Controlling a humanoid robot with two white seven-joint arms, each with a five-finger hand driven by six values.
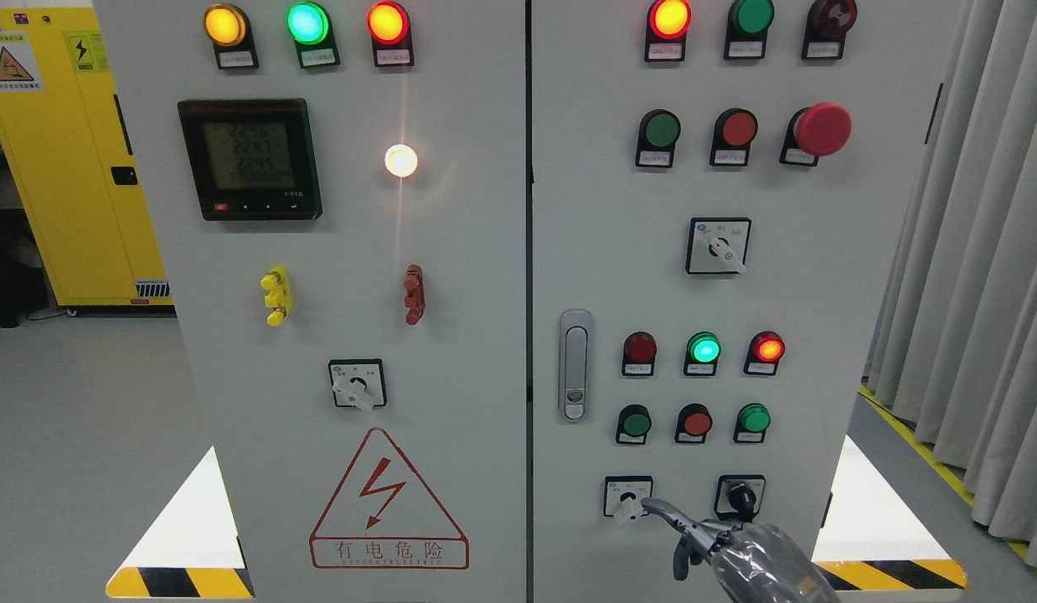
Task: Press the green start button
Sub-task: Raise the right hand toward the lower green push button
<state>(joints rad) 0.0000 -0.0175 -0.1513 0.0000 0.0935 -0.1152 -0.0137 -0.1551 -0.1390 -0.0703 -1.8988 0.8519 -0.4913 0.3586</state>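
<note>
Head view. Your right hand (701, 536) comes up from the bottom edge, right of centre, wrapped in clear plastic over the wrist. One finger (659, 507) is stretched out to the upper left; its tip sits at the knob of the white selector (628, 497) on the cabinet (828, 293), touching or nearly so — you can't tell which from here. Another finger hangs down and curls below the hand. It grips nothing, so call it loosely spread with one finger pointing.

Just above the hand and a bit right, the key switch (741, 497). One row higher, three push buttons: dark green button (635, 423) up and left of the hand, red button (696, 421) straight above, bright green button (753, 418) up and right. Which of the greens is the start button can't be read; the labels are too small. The finger is clear of all three.

Above those, three lamps: dark red lamp (640, 347), lit green lamp (704, 347), lit red lamp (768, 347). Left of that cluster, the door latch (575, 364). Far up the panel from the hand, another green button (661, 129), and the mushroom stop (822, 129) to its right.

Left arm doesn't show.
</note>
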